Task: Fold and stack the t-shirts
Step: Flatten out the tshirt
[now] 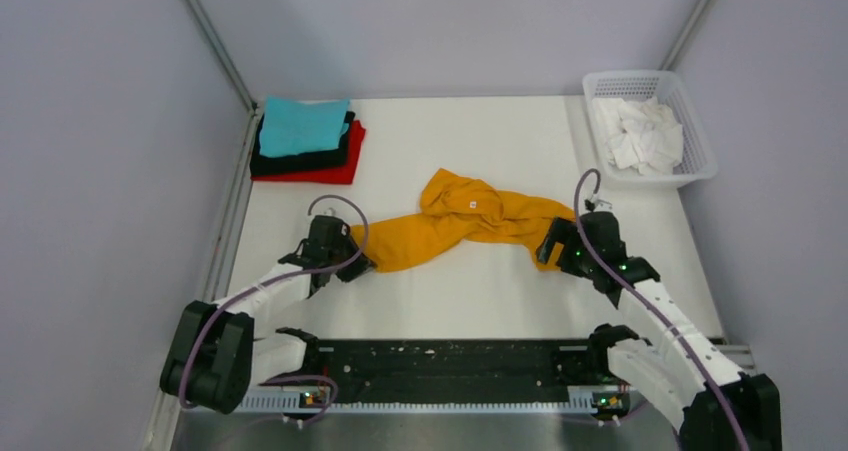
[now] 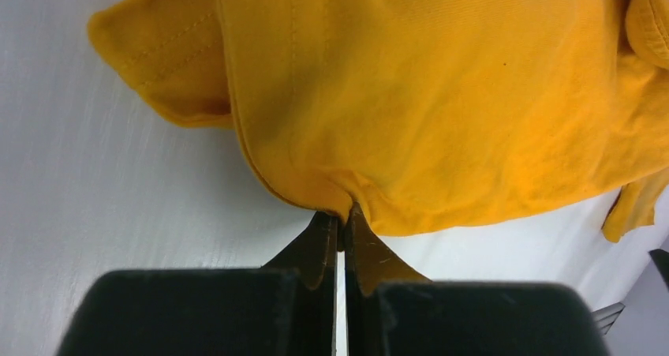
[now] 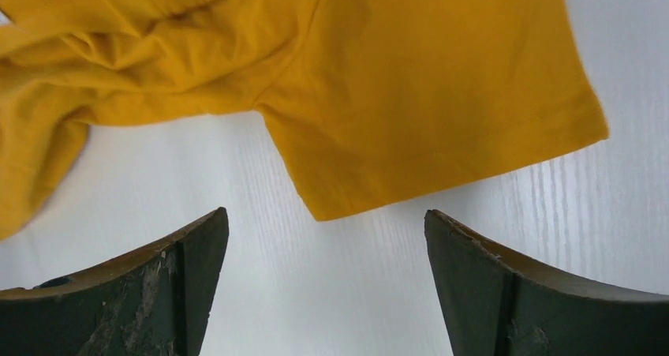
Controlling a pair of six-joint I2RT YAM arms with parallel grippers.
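Observation:
A mustard-orange t-shirt (image 1: 470, 221) lies crumpled and stretched across the middle of the table. My left gripper (image 1: 358, 263) is at its left end, shut on a pinch of the shirt's hem (image 2: 343, 206). My right gripper (image 1: 548, 243) is at the shirt's right end, open, its fingers (image 3: 197, 253) straddling bare table just short of a sleeve corner (image 3: 327, 206). At the back left stands a stack of folded t-shirts: teal (image 1: 303, 124) on top, black (image 1: 300, 159) under it, red (image 1: 330, 173) at the bottom.
A white basket (image 1: 700, 156) holding crumpled white cloths (image 1: 640, 136) sits at the back right corner. Grey walls close in the table on both sides and behind. A black rail (image 1: 450, 366) runs along the near edge between the arm bases.

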